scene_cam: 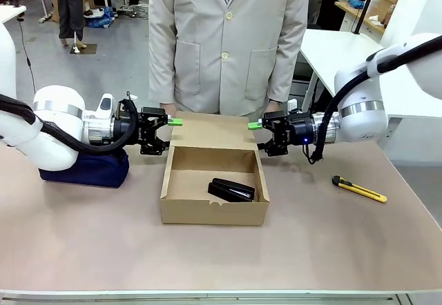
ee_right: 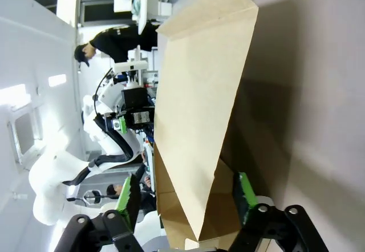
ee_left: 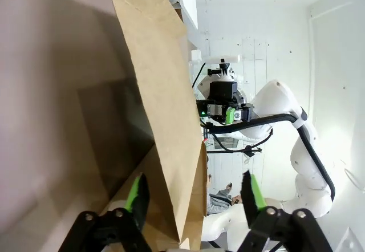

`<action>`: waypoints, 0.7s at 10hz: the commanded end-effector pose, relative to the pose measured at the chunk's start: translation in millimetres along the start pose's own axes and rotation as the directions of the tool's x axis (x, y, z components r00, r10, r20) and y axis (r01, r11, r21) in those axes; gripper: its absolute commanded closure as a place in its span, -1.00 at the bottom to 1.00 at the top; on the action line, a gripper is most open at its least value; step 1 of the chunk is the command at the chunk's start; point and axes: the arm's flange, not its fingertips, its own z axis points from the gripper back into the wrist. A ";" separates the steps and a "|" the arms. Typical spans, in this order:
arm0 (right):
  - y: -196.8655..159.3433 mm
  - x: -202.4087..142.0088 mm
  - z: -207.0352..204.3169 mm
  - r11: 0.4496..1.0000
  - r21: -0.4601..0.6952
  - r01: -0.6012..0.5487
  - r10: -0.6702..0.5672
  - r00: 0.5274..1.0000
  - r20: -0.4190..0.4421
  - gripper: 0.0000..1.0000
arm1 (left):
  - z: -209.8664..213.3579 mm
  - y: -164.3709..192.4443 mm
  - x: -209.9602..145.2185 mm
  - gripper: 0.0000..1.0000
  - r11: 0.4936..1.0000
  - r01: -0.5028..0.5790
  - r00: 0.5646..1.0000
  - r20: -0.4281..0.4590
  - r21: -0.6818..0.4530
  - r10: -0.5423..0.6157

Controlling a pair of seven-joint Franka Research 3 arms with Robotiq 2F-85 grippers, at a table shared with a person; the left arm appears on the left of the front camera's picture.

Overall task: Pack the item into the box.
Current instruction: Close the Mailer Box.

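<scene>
Two arms meet at the box's far side, one at each end of its raised flap lid. We judge that the coming move turns on that flap. The black stapler already lies on the box floor, toward the near right corner, with its long axis roughly parallel to the box's front wall.

The left gripper sits at the left end of the flap and the right gripper at the right end, each about as close as the other. Both arms reach in level from the box's two sides, with forearms roughly horizontal and wrists pointing at each other across the flap.

In the left wrist view, the left gripper has its jaws spread wide and holds nothing. The flap's end edge runs down between the green pads, and we can't tell if it touches either one. The right wrist view shows the same for the right gripper: jaws wide apart and empty, with the flap slanting between them.

From here, closing the lid would call for both arms to pinch or push the flap forward over the stapler together. If one side leads, the flap could twist.
</scene>
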 end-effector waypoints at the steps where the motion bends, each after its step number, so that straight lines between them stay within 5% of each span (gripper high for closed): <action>1: 4.9 6.6 -2.4 1.000 -0.005 0.017 -0.017 0.999 -0.034 -0.22 | -3.1 2.8 -4.6 -0.20 1.000 0.021 1.000 0.004 -0.017 -0.021; 3: 4.7 5.7 -4.1 1.000 -0.010 0.007 -0.008 0.999 -0.043 0.11 | -4.1 1.8 -5.9 0.20 1.000 0.017 1.000 -0.009 -0.023 -0.017; 7: 10.1 1.2 -6.1 0.996 0.026 -0.081 0.082 0.995 -0.048 0.11 | -2.0 -11.7 -5.8 0.20 0.994 0.099 0.995 0.018 -0.035 -0.098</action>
